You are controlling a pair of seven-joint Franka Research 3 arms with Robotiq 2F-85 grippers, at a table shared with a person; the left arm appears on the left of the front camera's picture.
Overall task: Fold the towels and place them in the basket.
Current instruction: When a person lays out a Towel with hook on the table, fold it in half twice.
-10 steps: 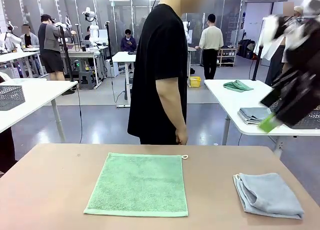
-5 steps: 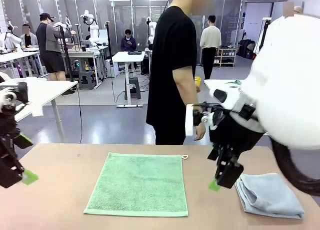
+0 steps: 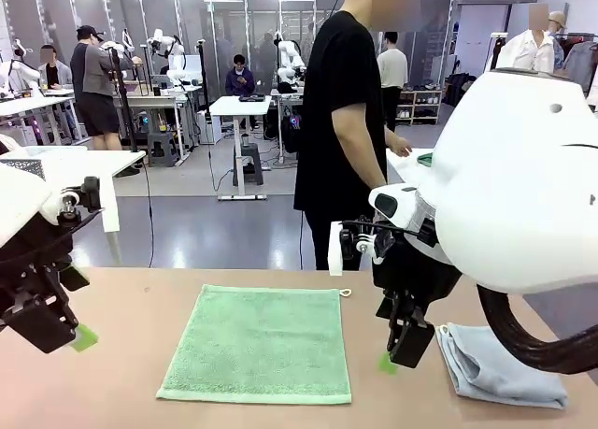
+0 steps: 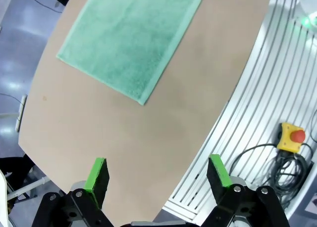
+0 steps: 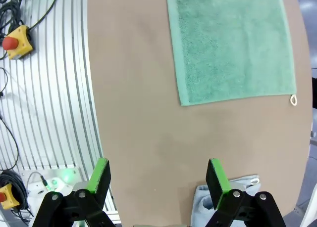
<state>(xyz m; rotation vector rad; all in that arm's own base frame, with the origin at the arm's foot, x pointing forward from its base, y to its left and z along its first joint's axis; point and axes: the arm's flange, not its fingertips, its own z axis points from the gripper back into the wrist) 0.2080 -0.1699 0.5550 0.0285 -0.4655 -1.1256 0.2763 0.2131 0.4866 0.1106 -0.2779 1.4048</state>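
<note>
Jaws wide, left hand and right hand poised flanking green towel.

Left end effector and right end effector hover (jaws wide).

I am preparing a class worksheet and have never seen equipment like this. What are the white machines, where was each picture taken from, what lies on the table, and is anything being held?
The machines are two white robot arms, each ending in a two-finger gripper with green pads. The wide picture comes from a fixed camera between the arms. It looks across the brown table at a person in black at the far side. The other two pictures come from cameras on the wrists, looking down past each gripper's fingers. The left gripper and right gripper are open and hold nothing. On the table lie a mint green towel, spread flat, and a loosely folded pale blue-grey towel, apart on the robot's right.
</note>
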